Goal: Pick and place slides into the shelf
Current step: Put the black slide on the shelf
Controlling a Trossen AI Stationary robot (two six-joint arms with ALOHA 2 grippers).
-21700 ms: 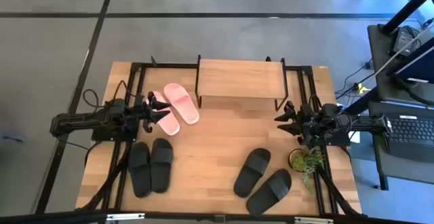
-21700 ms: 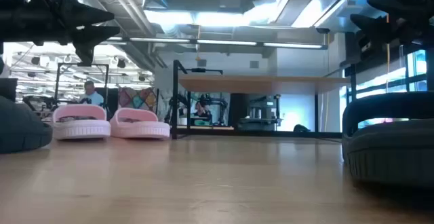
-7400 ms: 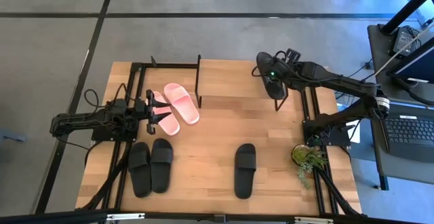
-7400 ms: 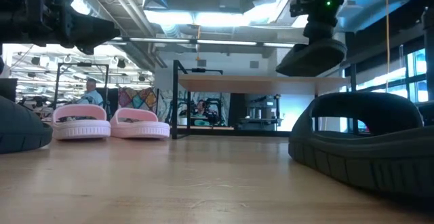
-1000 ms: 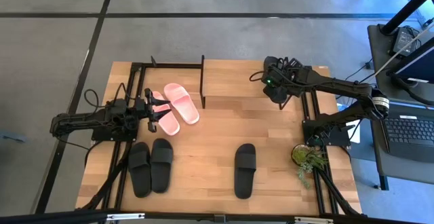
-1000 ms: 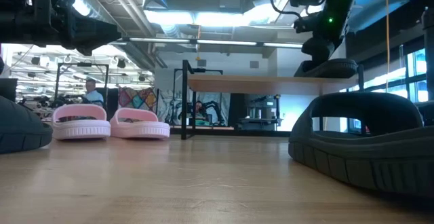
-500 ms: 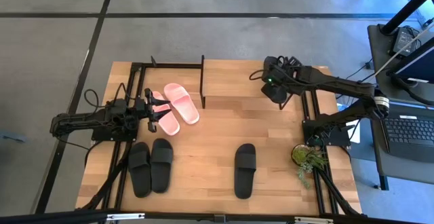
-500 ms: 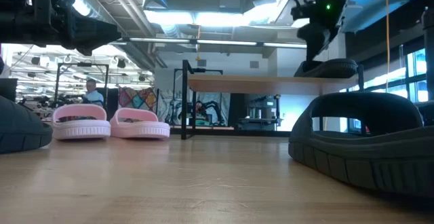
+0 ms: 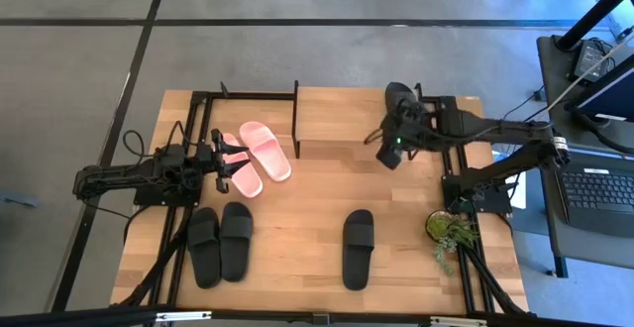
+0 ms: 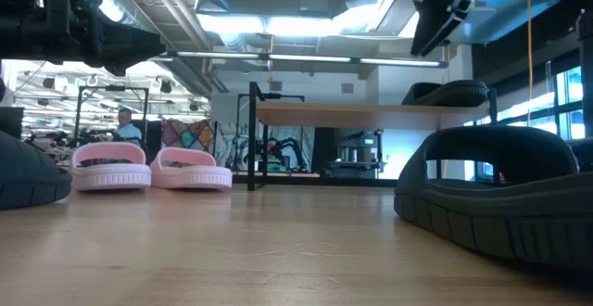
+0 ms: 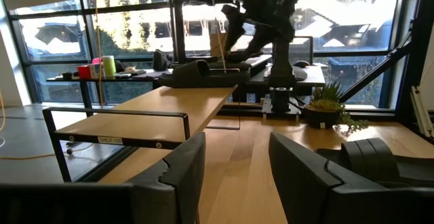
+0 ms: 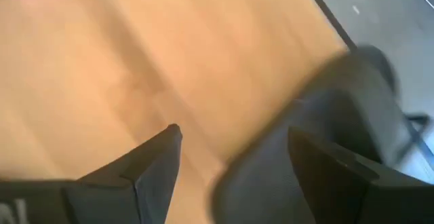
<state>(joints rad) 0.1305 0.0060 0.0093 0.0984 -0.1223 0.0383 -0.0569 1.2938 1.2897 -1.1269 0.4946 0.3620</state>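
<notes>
One black slide (image 9: 398, 95) rests sole-down on the right end of the shelf's wooden board (image 9: 342, 119); it also shows in the low view (image 10: 447, 93) and in the left wrist view (image 11: 196, 72). My right gripper (image 9: 387, 156) is open and empty, raised above the shelf's near right corner; the right wrist view (image 12: 234, 136) looks down on the board and the blurred slide (image 12: 325, 115). My left gripper (image 9: 228, 161) is open and empty, hovering by the two pink slides (image 9: 254, 159). A black pair (image 9: 220, 243) and a single black slide (image 9: 358, 248) lie on the table.
A small potted plant (image 9: 448, 233) stands at the table's right near side. The shelf's black metal frame (image 9: 295, 119) rises at its left end, next to the pink slides. In the low view the single black slide (image 10: 496, 195) fills the near right.
My right gripper has come up off the black slide on the shelf's right end and gone toward the table's near edge and a little left. The slide stays where it was on the board.
</notes>
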